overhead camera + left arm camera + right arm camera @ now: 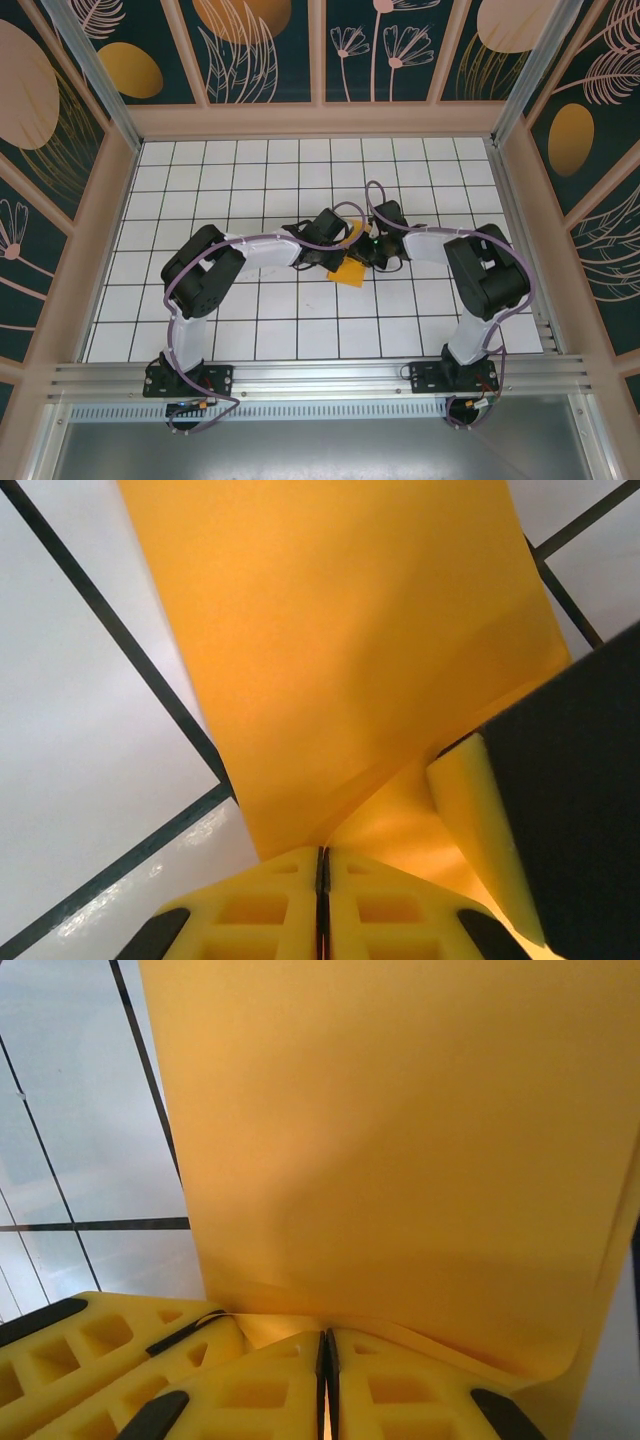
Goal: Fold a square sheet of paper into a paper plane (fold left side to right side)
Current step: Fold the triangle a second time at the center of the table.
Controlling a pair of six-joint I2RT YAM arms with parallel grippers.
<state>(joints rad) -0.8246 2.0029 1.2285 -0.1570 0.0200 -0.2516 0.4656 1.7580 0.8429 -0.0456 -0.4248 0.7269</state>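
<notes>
Orange-yellow square sheet of paper (349, 270) lies bent at the middle of the table (200, 180). Both the left end effector (322, 854) and the right end effector (327, 1337) pinch its edge, nearly closed. From above, the arms (265, 250) hide much of it.

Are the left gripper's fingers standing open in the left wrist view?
No, the left gripper is nearly shut, its fingers almost meeting along a thin seam, with the square sheet of paper pinched at their tips.
</notes>
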